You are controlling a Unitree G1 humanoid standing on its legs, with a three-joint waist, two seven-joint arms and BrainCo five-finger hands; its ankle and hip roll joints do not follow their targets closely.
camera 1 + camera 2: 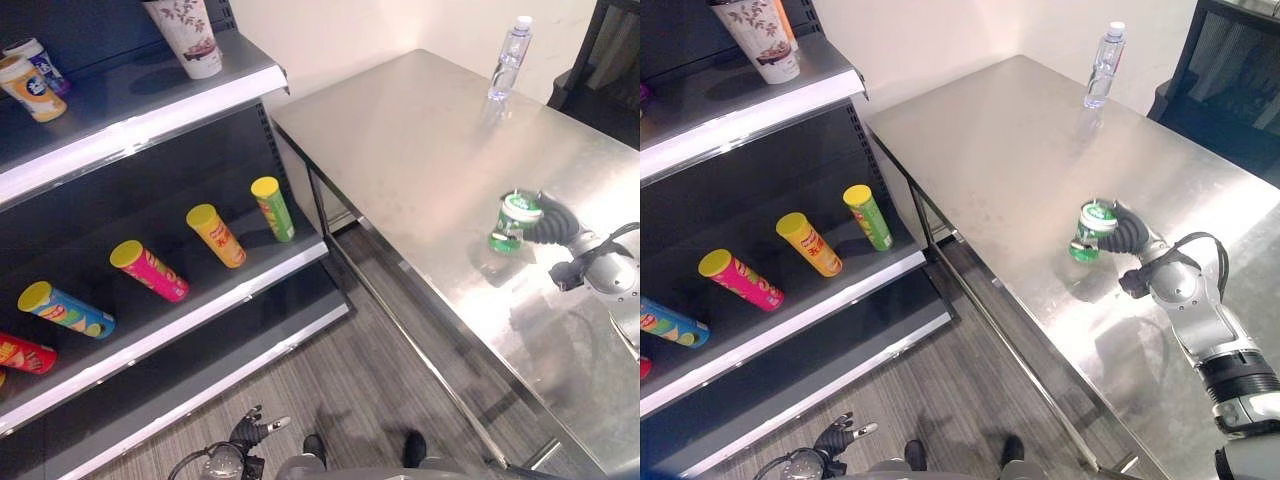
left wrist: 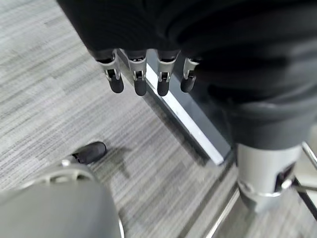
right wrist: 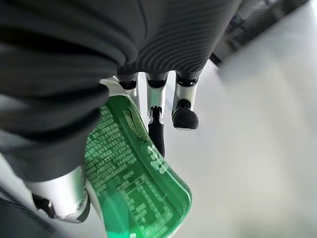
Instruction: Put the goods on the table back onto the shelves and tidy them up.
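Note:
A green can with a white lid (image 1: 512, 222) is near the right side of the steel table (image 1: 420, 150), tilted slightly. My right hand (image 1: 553, 222) reaches it from the right, and its fingers (image 3: 184, 116) and thumb are curled round the can (image 3: 133, 183). Whether the can's base still touches the tabletop I cannot tell. A clear water bottle (image 1: 508, 60) stands at the table's far edge. My left hand (image 1: 250, 428) hangs low over the floor by the shelf's foot, with its fingers (image 2: 138, 82) straight and holding nothing.
The shelf unit (image 1: 150, 115) stands to the left. On its middle shelf stand green (image 1: 272, 207), yellow (image 1: 216, 235), pink (image 1: 149, 270), blue (image 1: 66, 309) and red (image 1: 22, 352) tubes. The upper shelf holds a paper cup (image 1: 186, 36) and two cans (image 1: 28, 85). A dark chair (image 1: 600, 60) stands behind the table.

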